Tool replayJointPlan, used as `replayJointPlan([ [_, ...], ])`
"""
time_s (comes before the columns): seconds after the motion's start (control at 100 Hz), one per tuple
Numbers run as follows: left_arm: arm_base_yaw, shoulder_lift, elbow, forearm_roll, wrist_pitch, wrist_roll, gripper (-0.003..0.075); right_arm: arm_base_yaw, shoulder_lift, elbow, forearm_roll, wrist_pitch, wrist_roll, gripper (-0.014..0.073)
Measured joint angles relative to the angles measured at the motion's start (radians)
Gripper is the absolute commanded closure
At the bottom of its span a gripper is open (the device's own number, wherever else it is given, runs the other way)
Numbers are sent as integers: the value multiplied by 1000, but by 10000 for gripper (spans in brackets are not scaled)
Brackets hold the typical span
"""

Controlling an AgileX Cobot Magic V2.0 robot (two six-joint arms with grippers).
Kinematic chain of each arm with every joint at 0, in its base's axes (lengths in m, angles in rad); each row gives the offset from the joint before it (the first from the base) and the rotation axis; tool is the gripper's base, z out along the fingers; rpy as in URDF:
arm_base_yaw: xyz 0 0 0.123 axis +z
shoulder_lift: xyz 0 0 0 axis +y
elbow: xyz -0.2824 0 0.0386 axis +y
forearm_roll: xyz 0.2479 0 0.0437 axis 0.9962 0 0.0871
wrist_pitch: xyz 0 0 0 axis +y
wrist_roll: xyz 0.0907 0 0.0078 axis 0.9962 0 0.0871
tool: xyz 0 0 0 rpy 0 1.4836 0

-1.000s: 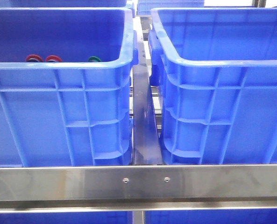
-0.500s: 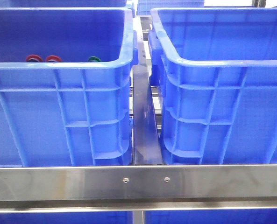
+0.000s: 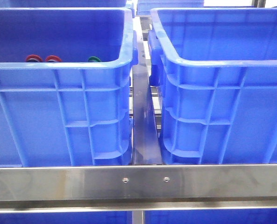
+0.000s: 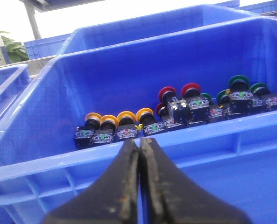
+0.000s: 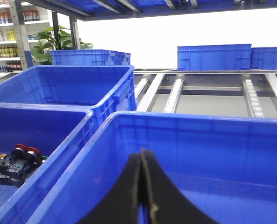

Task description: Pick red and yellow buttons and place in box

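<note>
Inside, four yellow buttons [image 4: 119, 122], two red buttons [image 4: 179, 95]; both grippers closed, empty

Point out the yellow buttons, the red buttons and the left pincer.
yellow buttons [image 4: 125, 116]: left wrist view, on one orange-yellow cap in the row.
red buttons [image 4: 191, 89]: left wrist view, on a red cap.
left pincer [image 4: 139, 145]: left wrist view, at the closed tips.

The crates [image 3: 73, 116] were plain bright blue, and the rail [image 3: 138, 182] before them was bare silver steel. Inside, yellow buttons [image 4: 119, 119], red buttons [image 4: 179, 92] and green buttons [image 4: 241, 84] sat on black bases, behind the black left tool [image 4: 139, 154].
</note>
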Motion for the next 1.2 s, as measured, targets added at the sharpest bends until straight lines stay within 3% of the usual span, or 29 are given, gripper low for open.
replayJointPlan([
  [0.13, 0, 0, 0, 0, 0, 0, 739, 0, 0, 0, -170, 0, 132, 662],
  [0.38, 0, 0, 0, 0, 0, 0, 739, 0, -39, 10, -696, 13, 618, 662],
  [0.52, 0, 0, 0, 0, 0, 0, 739, 0, -120, 72, -900, -17, 818, 662],
  [0.88, 0, 0, 0, 0, 0, 0, 739, 0, -379, 354, -1104, -156, 1022, 662],
  [1.2, 0, 0, 0, 0, -2, 0, 739, 0, -396, 487, -1177, -277, 1116, 662],
])
